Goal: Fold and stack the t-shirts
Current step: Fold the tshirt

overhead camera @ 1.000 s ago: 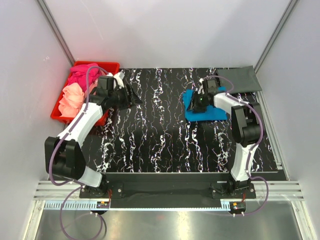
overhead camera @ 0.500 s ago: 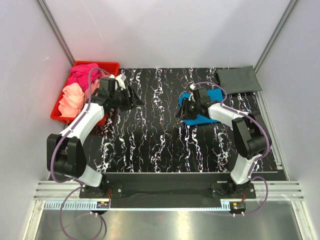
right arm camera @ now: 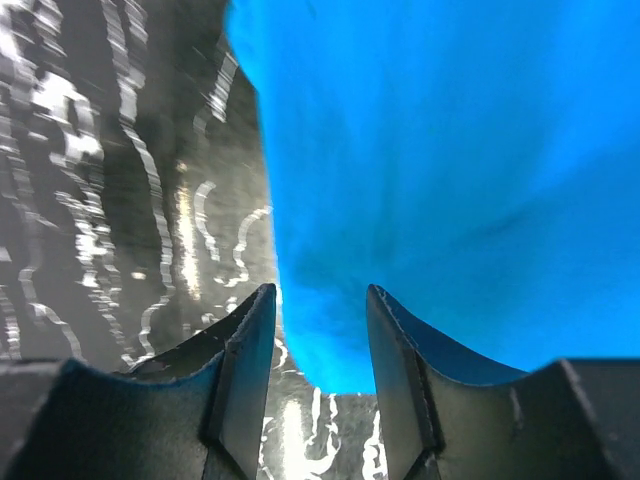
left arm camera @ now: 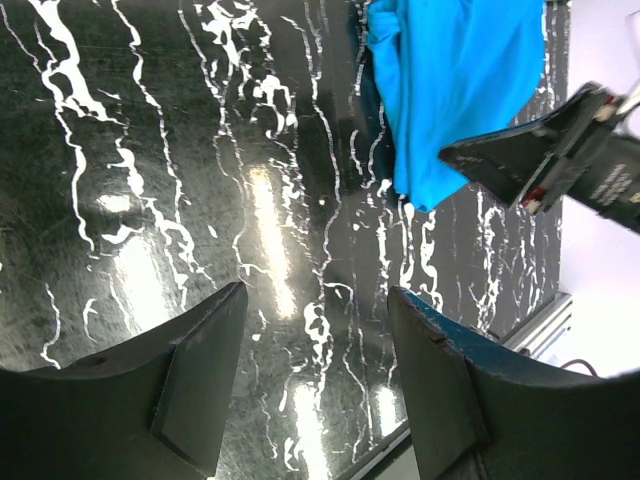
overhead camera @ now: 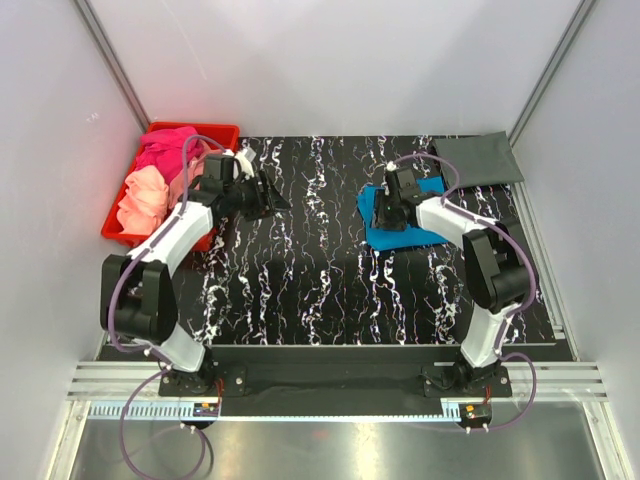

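Note:
A bright blue t-shirt lies folded flat on the right-middle of the black marbled table. My right gripper hovers over its left edge. In the right wrist view the right gripper is open and the blue t-shirt shows between and beyond the tips, not pinched. My left gripper stands open over bare table beside the bin; in the left wrist view the left gripper has only table between its jaws, with the blue t-shirt far ahead. A dark grey t-shirt lies folded at the back right.
A red plastic bin at the back left holds a hot pink t-shirt and a peach t-shirt. White walls with metal posts close in the table on three sides. A metal rail runs along the near edge.
The right gripper swung left over the blue t-shirt and came partly back; the shirt's left edge now lies further left. The left gripper edged slightly right.

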### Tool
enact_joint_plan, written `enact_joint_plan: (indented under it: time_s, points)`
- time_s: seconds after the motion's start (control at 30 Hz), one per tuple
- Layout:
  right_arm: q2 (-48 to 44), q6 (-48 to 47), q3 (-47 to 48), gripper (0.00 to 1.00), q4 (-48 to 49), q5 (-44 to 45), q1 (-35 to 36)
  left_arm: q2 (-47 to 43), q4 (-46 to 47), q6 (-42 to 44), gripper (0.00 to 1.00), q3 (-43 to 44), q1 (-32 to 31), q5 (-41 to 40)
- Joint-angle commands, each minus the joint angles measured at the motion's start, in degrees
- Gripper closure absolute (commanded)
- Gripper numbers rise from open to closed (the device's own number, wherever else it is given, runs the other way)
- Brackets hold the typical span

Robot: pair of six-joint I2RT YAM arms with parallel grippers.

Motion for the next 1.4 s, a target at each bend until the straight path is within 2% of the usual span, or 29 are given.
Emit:
enact_joint_plan:
  time_s: [0.0,0.17,0.3,0.37,0.5,0.6,0.73,0.77,0.93,1.07,1.2,1.37]
  points:
    - [1.54,2.84,-2.08,0.52,2.34,-1.26,0.96,2.41,3.51,1.35,0.36,2.7,1.68,1.77]
    - [2.85,9.95,-3.76,0.53,4.9,-3.38,5.17,8.82,4.39,1.96,0.37,7.6,2.39,4.14]
    - [1.28,15.32,-4.21,0.53,7.54,-2.95,13.41,13.31,5.97,5.12,0.38,10.87,2.39,7.74]
    - [-0.48,16.55,-2.63,0.53,6.84,-1.28,15.28,15.6,6.94,7.05,0.38,11.48,2.31,8.19]
    - [-5.22,14.9,0.96,0.51,3.87,-1.71,15.55,18.94,9.83,12.06,0.39,10.96,1.95,11.95]
    - [-7.69,7.79,5.79,0.45,-2.27,-3.9,15.2,21.13,10.28,15.31,0.39,13.23,0.46,12.33]
    - [-12.69,0.22,3.36,0.37,-3.97,-10.65,9.42,26.05,5.89,18.13,0.38,19.45,-2.17,10.83]
    - [-13.4,-0.66,2.48,0.37,-4.06,-14.07,4.79,26.93,4.93,18.57,0.38,20.7,-3.57,10.3]
    - [-13.06,-8.56,-0.25,0.37,-5.64,-24.18,-5.79,31.59,3.07,20.51,0.37,26.76,-7.1,7.66]
    - [-10.77,-10.42,-1.65,0.39,-3.89,-26.41,-13.34,35.28,2.72,19.72,0.37,30.28,-8.68,5.82]
    - [-6.74,-11.65,-1.65,0.39,-2.84,-27.19,-17.57,39.06,1.76,19.45,0.37,34.06,-9.56,5.46]
    - [-2.95,-13.41,-2.53,0.4,0.85,-29.75,-18.9,41.7,0.61,20.69,0.37,36.8,-11.05,5.38]
